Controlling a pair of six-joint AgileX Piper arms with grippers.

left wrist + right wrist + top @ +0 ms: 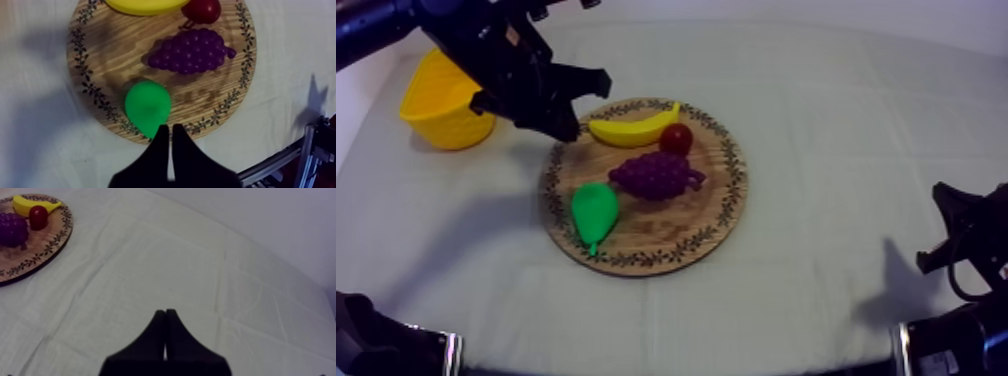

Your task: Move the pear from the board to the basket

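My right gripper (165, 312), fingers clenched empty, is idling clear at the right edge of the table (816, 150); the green toy pear (594, 212) is lying at the near-left edge of the round patterned wooden board (711, 215); my left gripper (168, 131), clenched too, is hovering above its far-left edge, seemingly poised for reaching; the yellow basket (444, 100) is waiting beyond.

Dim, soft overhead light, broad grey shadows on the cloth (816, 150), faint shadows across the board (115, 55)

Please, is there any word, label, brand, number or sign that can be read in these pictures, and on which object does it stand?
There are none to read.
The wooden board has only a leaf pattern around its rim, no letters.
The yellow basket, pear, banana, grapes, small red fruit and cloth bear no writing.
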